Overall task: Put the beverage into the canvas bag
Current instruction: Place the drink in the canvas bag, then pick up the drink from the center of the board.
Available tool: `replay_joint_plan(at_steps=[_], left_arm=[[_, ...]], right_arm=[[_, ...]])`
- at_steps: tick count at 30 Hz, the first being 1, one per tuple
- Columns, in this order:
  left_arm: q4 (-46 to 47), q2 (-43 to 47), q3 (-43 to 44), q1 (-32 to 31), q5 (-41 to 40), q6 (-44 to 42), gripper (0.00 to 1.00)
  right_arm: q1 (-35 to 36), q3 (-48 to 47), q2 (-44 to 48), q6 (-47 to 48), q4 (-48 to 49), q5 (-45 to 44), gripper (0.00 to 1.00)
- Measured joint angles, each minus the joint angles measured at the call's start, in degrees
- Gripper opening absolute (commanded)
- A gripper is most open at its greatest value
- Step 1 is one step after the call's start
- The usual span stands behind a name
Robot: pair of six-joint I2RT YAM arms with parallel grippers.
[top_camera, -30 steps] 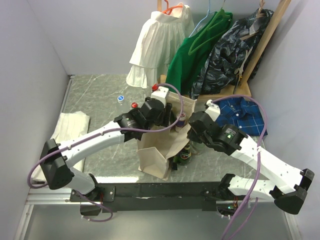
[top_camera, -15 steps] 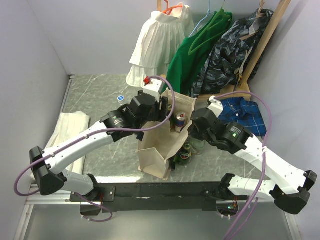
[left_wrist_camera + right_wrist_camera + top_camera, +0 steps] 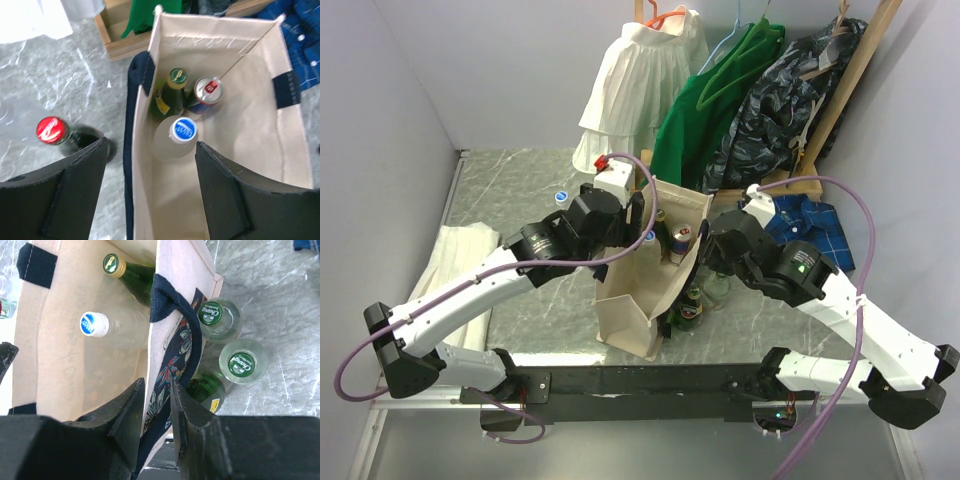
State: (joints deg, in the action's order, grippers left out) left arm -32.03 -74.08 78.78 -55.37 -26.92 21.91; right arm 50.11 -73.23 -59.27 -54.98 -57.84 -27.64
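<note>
While my left end effector (image 3: 150, 147) gapes above the canvas bag (image 3: 220, 60), two bottles (image 3: 182, 131) and one can (image 3: 206, 90) sit below; my right end effector (image 3: 156, 385) straddles its rim, grip unclear.

Printed "Chang" on one green round metal cap (image 3: 216, 313) and on its green neighbour cap (image 3: 241, 363), right of cream canvas bag (image 3: 185, 270) (blue plastic cap (image 3: 94, 324): white script illegible).

Red-capped bottle (image 3: 51, 130) — body hidden behind left tool (image 3: 150, 150) finger.
</note>
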Motion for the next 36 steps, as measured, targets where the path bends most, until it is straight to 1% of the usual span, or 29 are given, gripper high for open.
replay_joint_plan(at_steps=[11,18,25,30,32,33,34,36], left_arm=[[-7.3,0.1,0.0,0.0,-4.0,1.8,0.78],[-12.5,0.1,0.1,0.0,-4.0,3.4,0.74],[-16.3,0.5,0.1,0.0,-2.6,4.7,0.73],[-17.3,1.9,0.1,0.0,-0.9,4.8,0.73],[-17.3,2.4,0.1,0.0,-0.3,4.8,0.73],[-17.4,2.6,0.1,0.0,0.1,4.8,0.73],[-17.4,2.7,0.1,0.0,0.3,4.8,0.73],[-17.5,2.7,0.1,0.0,0.9,4.8,0.73]], right_arm=[[0.0,-0.7,0.0,0.0,-1.6,-0.9,0.38],[0.0,-0.7,0.2,-0.3,-2.9,-1.8,0.40],[0.0,-0.7,0.9,-1.2,-5.9,-3.5,0.43],[0.0,0.2,1.9,-2.4,-8.5,-5.0,0.49],[0.0,1.5,2.5,-2.9,-9.3,-5.5,0.58],[-0.1,2.3,2.9,-3.1,-9.6,-5.8,0.60],[-0.2,3.2,3.3,-3.4,-9.8,-5.9,0.65],[-0.4,4.8,4.0,-3.9,-10.0,-6.0,0.68]])
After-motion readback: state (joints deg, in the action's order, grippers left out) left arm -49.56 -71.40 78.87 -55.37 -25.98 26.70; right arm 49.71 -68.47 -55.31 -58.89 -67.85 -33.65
